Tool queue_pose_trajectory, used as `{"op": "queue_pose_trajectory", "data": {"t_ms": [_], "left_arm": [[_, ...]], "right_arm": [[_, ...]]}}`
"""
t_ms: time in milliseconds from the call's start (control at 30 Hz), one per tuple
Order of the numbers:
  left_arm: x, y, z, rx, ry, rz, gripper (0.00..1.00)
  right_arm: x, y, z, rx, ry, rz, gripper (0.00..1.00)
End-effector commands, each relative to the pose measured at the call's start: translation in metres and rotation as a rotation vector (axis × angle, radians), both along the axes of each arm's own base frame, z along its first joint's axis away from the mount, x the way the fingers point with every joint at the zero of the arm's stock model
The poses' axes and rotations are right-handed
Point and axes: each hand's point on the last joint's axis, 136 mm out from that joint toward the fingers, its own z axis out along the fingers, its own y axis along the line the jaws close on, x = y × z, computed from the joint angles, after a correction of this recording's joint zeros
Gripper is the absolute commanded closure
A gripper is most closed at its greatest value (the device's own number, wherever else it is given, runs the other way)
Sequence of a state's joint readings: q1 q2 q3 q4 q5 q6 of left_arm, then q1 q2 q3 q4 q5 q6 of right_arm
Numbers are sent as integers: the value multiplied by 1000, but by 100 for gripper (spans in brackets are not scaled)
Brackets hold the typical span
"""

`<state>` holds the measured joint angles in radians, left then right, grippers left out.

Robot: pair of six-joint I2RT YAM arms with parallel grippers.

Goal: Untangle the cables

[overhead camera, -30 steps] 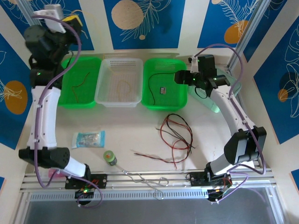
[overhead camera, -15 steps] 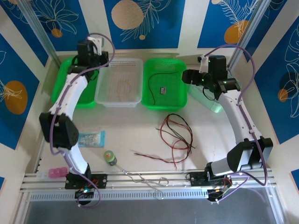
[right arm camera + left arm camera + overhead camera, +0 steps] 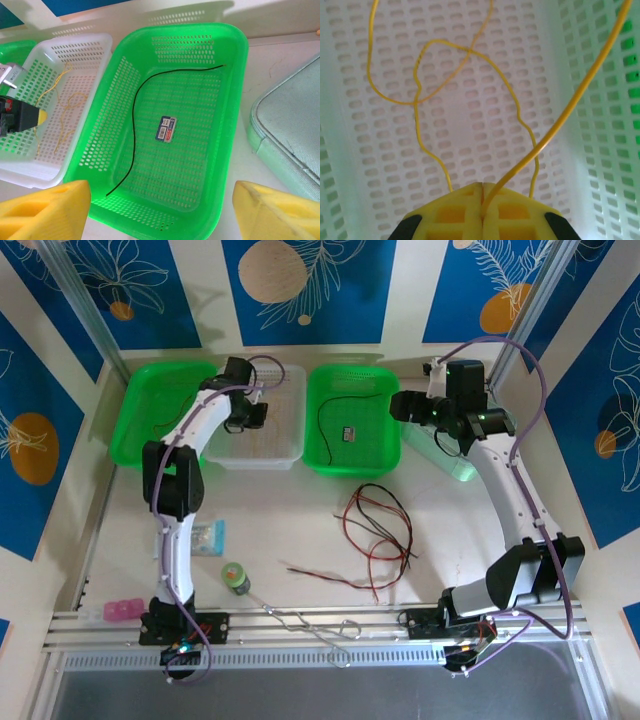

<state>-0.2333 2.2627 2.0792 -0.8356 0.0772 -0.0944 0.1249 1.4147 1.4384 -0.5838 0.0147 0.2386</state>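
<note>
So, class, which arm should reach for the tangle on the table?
Right, likely: the right tool is open and empty, nearer the tangle; the left tool is shut on a yellow cable over the white basket.

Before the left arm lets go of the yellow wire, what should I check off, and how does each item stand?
1. Grip: left gripper shut on the yellow wire: ok.
2. Place: left gripper over the white basket: ok.
3. Whole yellow wire inside that basket: cannot tell; it runs out of the wrist view.
4. Other arm: right gripper open and empty above the green basket: ok.
5. Sorted so far: black wire lies untangled in the green basket: ok.
6. Remaining work: red and black tangle on the table undone: not ok.
</note>
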Motion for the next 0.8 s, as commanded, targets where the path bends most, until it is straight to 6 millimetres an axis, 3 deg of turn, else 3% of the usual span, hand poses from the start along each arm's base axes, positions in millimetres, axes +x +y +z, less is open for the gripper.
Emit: {"op": "queue_pose_trajectory", "data": {"t_ms": [0, 333, 467, 567, 667, 767], "left_arm": [[-12, 5, -12, 19, 97, -14, 96], [-21, 0, -42, 17, 178, -43, 78], [-22, -1, -42, 18, 189, -54, 75], [-17, 1, -26, 26, 145, -47, 59], [-13, 4, 7, 33, 67, -46, 45], [-10, 20, 42, 111, -24, -27, 32]], "right_arm": [[-12, -3, 3, -2, -6, 7, 25], [-15, -7, 4, 0, -11, 3, 25], [-15, -7, 2, 10, -5, -2, 25], [-15, -4, -4, 21, 8, -2, 25], [-17, -2, -9, 25, 17, 0, 25], [-19, -2, -12, 23, 23, -3, 25]]}}
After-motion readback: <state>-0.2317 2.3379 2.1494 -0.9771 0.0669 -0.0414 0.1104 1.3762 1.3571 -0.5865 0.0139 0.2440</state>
